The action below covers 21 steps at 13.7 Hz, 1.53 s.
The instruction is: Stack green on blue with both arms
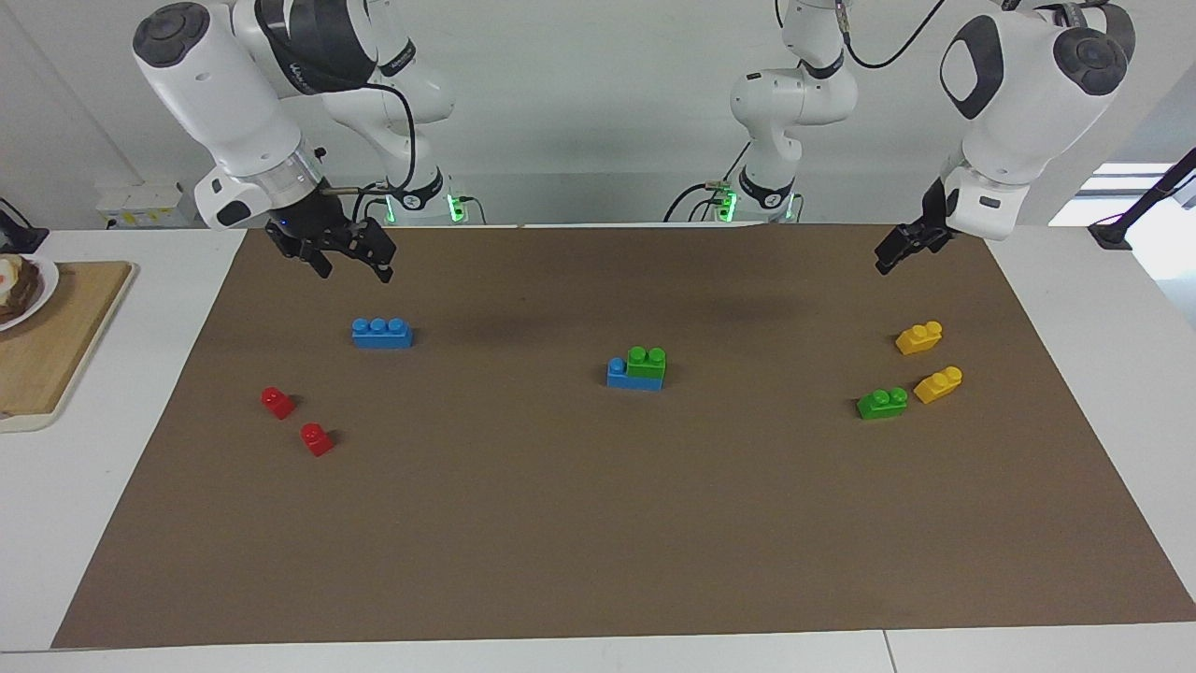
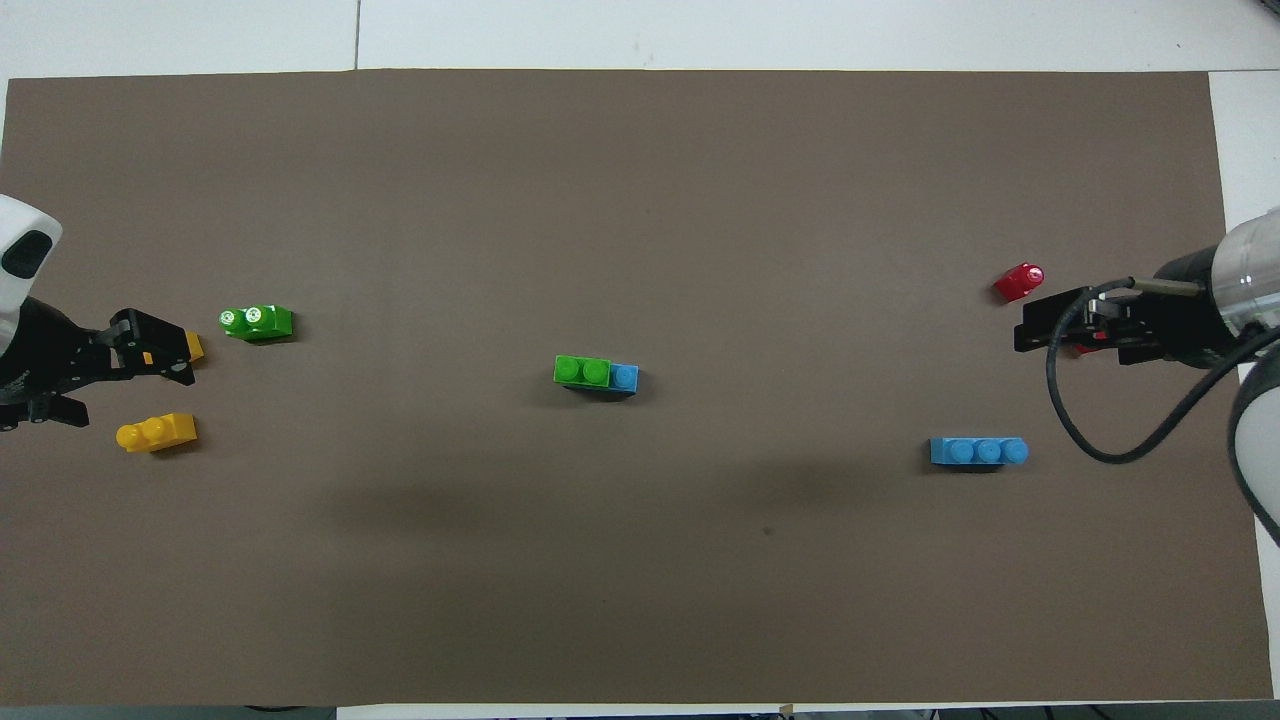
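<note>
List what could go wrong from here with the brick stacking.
1. The stacked green brick covers only two studs of its blue brick; a bump could tip it off.
2. The loose green brick lies close to a yellow brick, so the left gripper might knock that one when reaching down.
3. The right gripper hangs off to one side of the lone blue brick; an off-centre grasp may push it.

red bricks (image 1: 297, 421): two, apart, toward the right arm's end of the brown mat (image 1: 598, 542);
yellow bricks (image 1: 929, 361): two, toward the left arm's end;
cutting board (image 1: 56, 346): off the mat
</note>
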Available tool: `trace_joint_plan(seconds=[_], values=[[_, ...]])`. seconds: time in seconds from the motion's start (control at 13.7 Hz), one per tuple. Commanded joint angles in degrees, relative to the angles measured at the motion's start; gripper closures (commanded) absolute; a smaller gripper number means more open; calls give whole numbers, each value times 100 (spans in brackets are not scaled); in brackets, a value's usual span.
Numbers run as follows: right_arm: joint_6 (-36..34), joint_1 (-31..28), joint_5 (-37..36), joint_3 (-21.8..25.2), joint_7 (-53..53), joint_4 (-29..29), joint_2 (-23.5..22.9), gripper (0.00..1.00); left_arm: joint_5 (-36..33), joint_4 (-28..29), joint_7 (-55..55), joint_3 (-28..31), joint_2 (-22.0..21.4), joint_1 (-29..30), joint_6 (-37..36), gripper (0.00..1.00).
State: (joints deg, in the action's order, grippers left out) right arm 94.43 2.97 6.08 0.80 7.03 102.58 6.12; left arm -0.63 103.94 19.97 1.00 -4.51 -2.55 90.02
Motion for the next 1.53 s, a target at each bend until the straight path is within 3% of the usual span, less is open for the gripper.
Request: trace_joint_plan(seconds=[0.0,0.36,0.58,1.46], values=[[-143,-95,-265,-36,-526,17,196,0,-52,-83,-177,-38,-129,70,-133,0],[-100,-51,-537,-44,-536,-53,188,0,-34,-216,-1399,-486,20,702,-362,0],[-91,-86,-538,-53,-518,-80,135,0,-51,-778,-1416,-566,389,712,-730,0],[-425,-121,-555,-44,-501,-704,-252,0,-78,-875,-1452,-522,442,325,-556,0]])
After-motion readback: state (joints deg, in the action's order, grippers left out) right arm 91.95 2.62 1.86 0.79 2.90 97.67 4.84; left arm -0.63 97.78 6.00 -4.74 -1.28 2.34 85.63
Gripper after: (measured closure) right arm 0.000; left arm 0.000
